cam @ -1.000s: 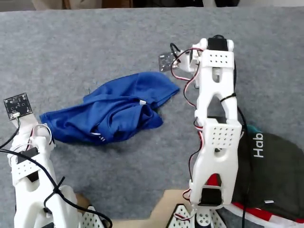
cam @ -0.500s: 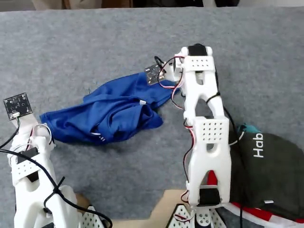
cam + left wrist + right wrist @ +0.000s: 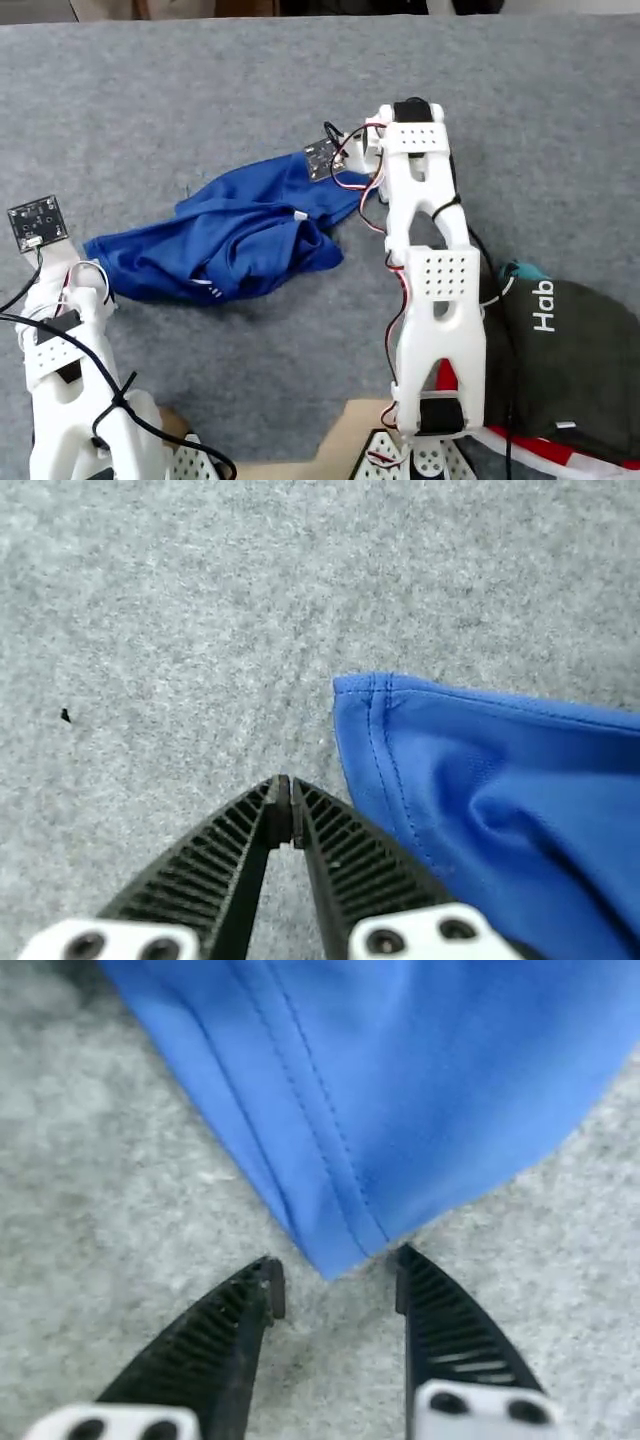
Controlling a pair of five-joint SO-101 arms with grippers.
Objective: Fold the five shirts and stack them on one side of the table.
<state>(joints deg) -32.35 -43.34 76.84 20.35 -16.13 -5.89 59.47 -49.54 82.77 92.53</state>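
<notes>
Since a second ago the right arm (image 3: 435, 290) has swung across the grey table (image 3: 200, 80) toward the blue shirt (image 3: 240, 235), and its wrist now sits over the shirt's end nearest that arm; the left arm (image 3: 65, 340) and the shirt itself have not shifted.

From the high view, the blue shirt lies crumpled and unfolded on the table between the two arms. A dark garment (image 3: 570, 360) with white print lies flat at the near corner beside the right arm's base, with a red and white garment (image 3: 540, 445) poking out under it (both partly hidden by the arm).

From the left wrist view, the left gripper (image 3: 283, 810) has its jaws pressed together with nothing between them, hanging over bare table cover. A stitched edge of the blue shirt (image 3: 480, 790) lies just beside the tips.

From the right wrist view, the right gripper (image 3: 335, 1285) has its jaws spread apart. A hemmed corner of the blue shirt (image 3: 400, 1090) comes down between the fingertips, not pinched.
</notes>
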